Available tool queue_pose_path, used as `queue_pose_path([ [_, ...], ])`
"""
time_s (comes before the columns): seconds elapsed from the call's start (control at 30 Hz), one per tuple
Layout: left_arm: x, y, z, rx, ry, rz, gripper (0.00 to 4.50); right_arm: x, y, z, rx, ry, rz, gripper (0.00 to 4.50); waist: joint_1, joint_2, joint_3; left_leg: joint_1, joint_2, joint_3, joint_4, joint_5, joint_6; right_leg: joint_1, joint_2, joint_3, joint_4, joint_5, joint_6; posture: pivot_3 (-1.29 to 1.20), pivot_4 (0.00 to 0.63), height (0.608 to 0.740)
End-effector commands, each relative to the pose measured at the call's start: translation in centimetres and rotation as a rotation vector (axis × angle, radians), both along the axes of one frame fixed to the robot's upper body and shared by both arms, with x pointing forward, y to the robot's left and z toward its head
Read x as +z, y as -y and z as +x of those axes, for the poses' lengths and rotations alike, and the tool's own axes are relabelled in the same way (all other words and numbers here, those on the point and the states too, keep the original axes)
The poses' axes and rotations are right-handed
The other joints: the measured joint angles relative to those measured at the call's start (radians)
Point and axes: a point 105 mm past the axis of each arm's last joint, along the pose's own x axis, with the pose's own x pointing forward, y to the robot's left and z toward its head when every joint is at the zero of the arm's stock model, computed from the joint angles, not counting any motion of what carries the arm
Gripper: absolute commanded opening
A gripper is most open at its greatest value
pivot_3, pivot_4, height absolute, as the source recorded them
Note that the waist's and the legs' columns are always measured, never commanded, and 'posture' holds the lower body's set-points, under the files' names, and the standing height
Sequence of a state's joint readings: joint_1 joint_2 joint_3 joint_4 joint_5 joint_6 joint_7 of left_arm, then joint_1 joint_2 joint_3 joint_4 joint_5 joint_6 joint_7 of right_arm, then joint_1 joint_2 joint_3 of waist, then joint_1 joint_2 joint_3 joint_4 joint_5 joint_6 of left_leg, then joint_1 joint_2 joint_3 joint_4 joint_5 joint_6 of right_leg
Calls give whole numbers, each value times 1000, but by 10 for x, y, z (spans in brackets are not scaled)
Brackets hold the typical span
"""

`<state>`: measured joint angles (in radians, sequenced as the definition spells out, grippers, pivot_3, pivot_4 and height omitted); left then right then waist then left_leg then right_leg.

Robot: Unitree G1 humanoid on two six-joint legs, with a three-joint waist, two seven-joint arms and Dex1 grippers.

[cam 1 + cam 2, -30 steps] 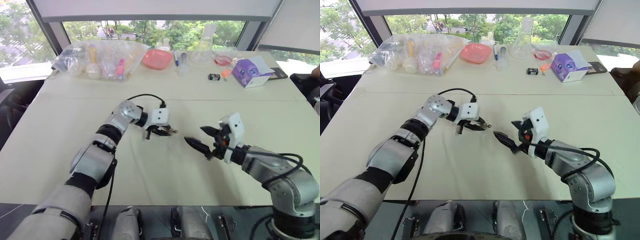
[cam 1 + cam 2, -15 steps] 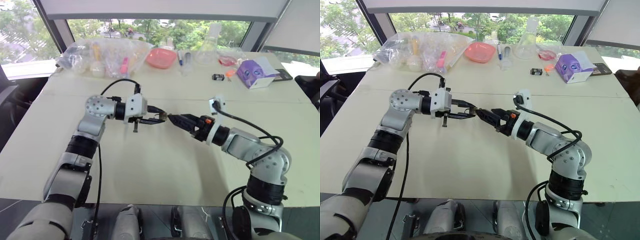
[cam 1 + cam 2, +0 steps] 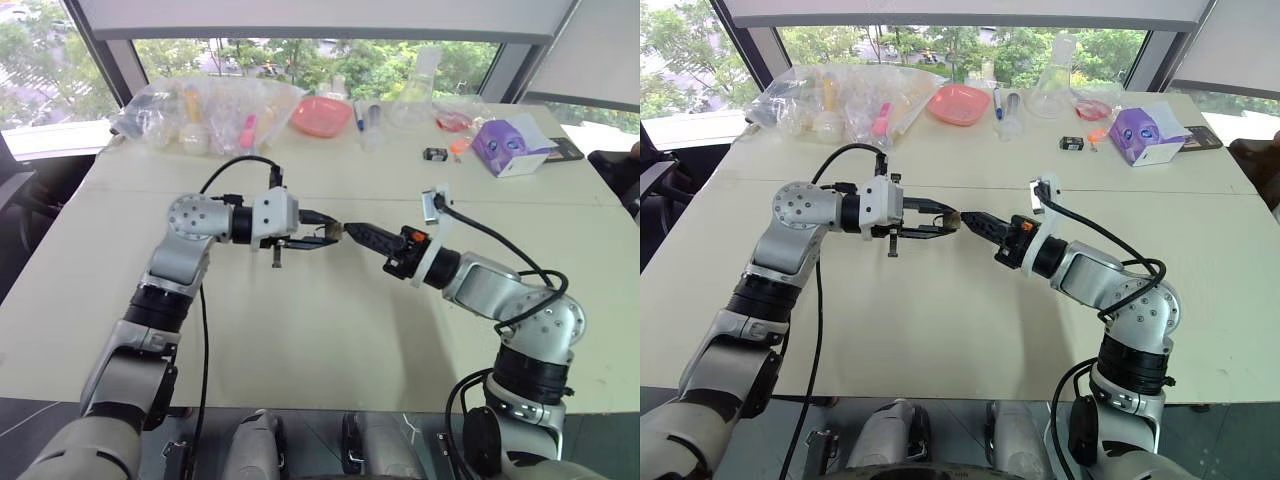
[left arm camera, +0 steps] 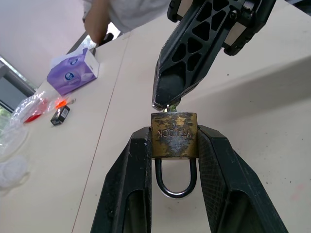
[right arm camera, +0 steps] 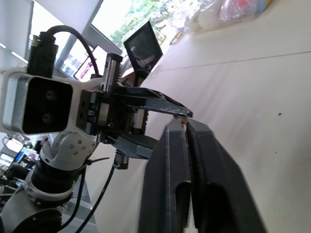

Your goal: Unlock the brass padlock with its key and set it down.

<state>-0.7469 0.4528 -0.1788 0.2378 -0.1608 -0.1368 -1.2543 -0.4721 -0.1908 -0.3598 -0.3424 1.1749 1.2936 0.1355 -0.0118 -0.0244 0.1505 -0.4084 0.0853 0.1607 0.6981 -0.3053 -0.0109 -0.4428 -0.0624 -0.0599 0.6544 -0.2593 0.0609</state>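
The brass padlock (image 4: 174, 136) is clamped between the fingers of my left gripper (image 3: 328, 237), held above the table with its silvery shackle (image 4: 176, 180) pointing back toward the wrist. My right gripper (image 3: 352, 232) meets it tip to tip from the right. Its fingers (image 4: 181, 73) are shut on the tiny silvery key (image 4: 170, 107), which sits at the keyhole end of the padlock body. Most of the key is hidden between the fingertips. In the right wrist view, the shut right gripper (image 5: 182, 124) touches the end of the left gripper's fingers (image 5: 160, 103).
Along the far edge of the table lie a clear plastic bag of items (image 3: 200, 115), a pink dish (image 3: 322, 115), a glass flask (image 3: 415, 95), a small black object (image 3: 432, 154) and a purple box (image 3: 510, 145). A person's hand (image 4: 99, 24) shows at the table's far side.
Both grippers rose from near the tabletop and came together. The right gripper, open before, has shut on the key at the padlock.
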Motion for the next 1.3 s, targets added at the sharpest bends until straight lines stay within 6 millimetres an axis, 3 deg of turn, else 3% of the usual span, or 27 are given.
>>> queue_pose_path([
  [0.03, 14, 2, -2, -9, 72, -25, 716, 9, 1, -2, 1, 25, 40, 33, 0, 0, 0, 0, 0, 0, 0, 0, 0, 0, 0, 0, 0, 0, 0, 0, 150, 740],
  [0.23, 16, 3, -1, -14, 189, -6, 716, 10, -1, -3, 4, -6, 97, 33, 0, 0, 0, 0, 0, 0, 0, 0, 0, 0, 0, 0, 0, 0, 0, 0, 150, 740],
  [1.0, 39, 2, -4, -58, 1000, -22, 716, 13, -2, 12, -83, -337, 416, 33, 0, 0, 0, 0, 0, 1, 0, 0, 0, 0, 0, 0, 0, 0, 0, 0, 150, 740],
  [1.13, 35, -1, 8, 3, 901, -40, 716, 15, -1, 11, -89, -288, 359, 33, 2, 0, 0, 0, 0, 1, 0, 0, 0, 0, -1, 0, 0, 0, 0, 0, 150, 740],
  [1.3, 36, -4, 17, 42, 755, -48, 716, 5, 6, 6, -113, -69, 63, 33, 0, 0, 0, 0, 0, 1, 0, -1, 1, 0, -1, 0, -1, 0, 1, 0, 150, 740],
])
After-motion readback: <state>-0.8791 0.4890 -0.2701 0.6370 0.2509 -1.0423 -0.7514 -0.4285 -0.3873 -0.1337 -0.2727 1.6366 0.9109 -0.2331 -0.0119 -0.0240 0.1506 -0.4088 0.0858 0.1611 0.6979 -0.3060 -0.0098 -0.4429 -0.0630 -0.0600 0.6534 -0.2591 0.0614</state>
